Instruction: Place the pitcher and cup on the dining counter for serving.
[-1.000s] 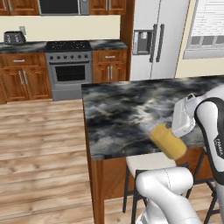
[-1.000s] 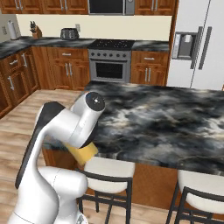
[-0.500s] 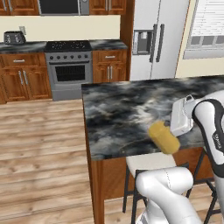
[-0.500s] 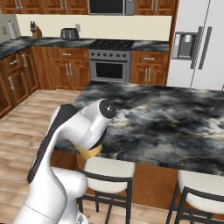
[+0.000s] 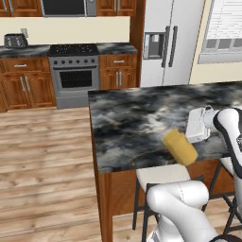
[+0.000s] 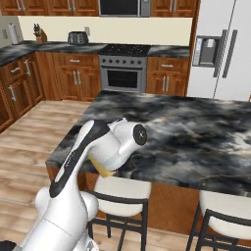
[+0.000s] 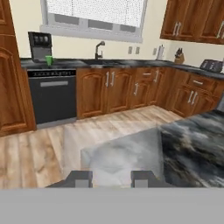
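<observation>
While the pitcher (image 5: 180, 146) is carried tilted over the near edge of the dining counter (image 5: 137, 123), its long axis slants from upper left to lower right in the left base view, with the gripper end toward the right. One pitcher shows, yellow-orange and cylindrical; in the hand view its translucent rim (image 7: 118, 155) lies between the two dark fingertips (image 7: 81, 178), so the gripper (image 7: 111, 180) grips the pitcher. One small green cup (image 7: 49, 61) stands upright on the far counter beside a coffee machine (image 7: 40, 46). Two white-seated stools (image 6: 121, 190) stand under the island in the right base view.
</observation>
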